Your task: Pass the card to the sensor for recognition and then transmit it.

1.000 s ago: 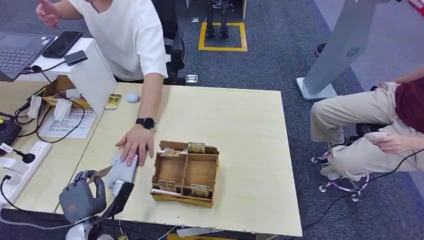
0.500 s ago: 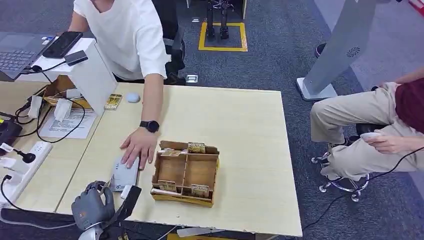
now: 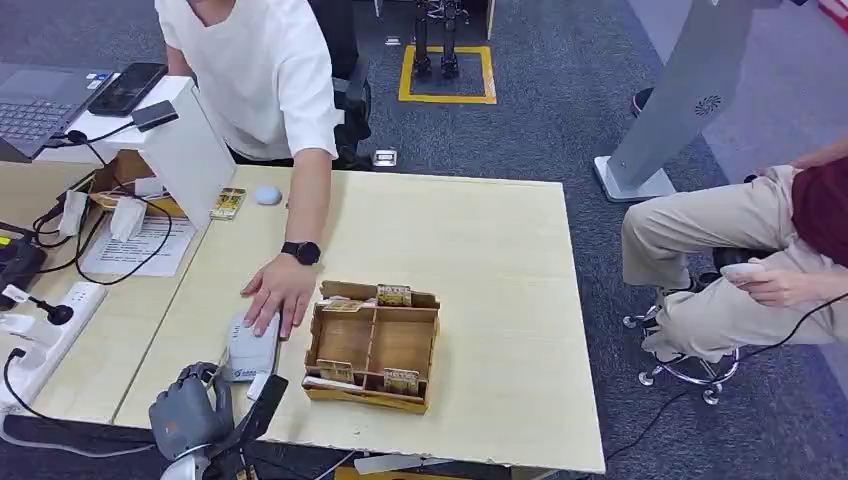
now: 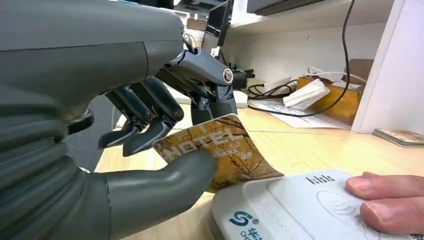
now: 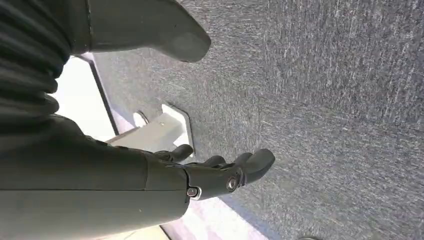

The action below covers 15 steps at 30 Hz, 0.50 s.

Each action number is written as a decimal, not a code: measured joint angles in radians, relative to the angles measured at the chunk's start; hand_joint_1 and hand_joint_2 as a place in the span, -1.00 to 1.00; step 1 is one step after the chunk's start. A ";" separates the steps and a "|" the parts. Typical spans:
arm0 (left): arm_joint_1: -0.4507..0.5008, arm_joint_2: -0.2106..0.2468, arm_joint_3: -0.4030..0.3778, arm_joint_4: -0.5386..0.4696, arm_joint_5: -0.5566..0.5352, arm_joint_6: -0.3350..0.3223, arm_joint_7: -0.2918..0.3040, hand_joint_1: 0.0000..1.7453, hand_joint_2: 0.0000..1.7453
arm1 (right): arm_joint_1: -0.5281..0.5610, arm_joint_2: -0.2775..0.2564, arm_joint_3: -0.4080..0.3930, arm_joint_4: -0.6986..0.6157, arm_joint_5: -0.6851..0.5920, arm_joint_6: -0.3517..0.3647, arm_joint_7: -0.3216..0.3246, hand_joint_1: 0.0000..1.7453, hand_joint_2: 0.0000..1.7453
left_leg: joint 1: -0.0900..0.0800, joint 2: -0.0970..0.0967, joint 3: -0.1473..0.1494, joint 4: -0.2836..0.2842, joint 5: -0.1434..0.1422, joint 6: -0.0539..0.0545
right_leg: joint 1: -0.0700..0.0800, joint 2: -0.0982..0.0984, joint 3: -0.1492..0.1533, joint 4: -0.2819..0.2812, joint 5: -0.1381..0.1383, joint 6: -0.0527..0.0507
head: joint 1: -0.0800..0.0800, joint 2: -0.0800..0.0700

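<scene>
pinching the hotel key card between thumb and fingers, the left hand holds it tilted up at the near edge of the white card reader, by the bench's front left corner, so the sensor can read it. a person's hand steadies the reader. the right hand hangs over carpet, fingers apart and holding nothing.

Table with sensor, perhaps cardboard tray
</scene>
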 joint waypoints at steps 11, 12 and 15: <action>0.002 0.011 -0.015 0.004 0.015 0.000 -0.016 1.00 1.00 | 0.000 0.000 0.000 0.000 0.007 0.002 0.000 -1.00 1.00 | 0.000 -0.001 0.000 0.000 0.000 0.000 | 0.000 -0.001 0.001 0.000 0.000 0.000 | 0.000 0.000; 0.003 0.011 -0.015 0.002 0.021 0.000 -0.032 1.00 1.00 | 0.000 0.000 0.000 0.000 0.007 0.002 0.000 -1.00 1.00 | 0.000 -0.001 0.000 0.000 0.000 0.000 | 0.000 -0.001 0.001 0.000 0.000 0.000 | 0.000 0.000; 0.017 0.007 -0.015 -0.028 0.032 0.002 -0.100 1.00 1.00 | 0.001 0.000 0.000 0.000 0.007 0.002 0.000 -1.00 1.00 | 0.000 -0.002 0.000 0.000 0.000 0.001 | 0.000 -0.002 0.001 0.000 0.000 0.000 | 0.000 0.000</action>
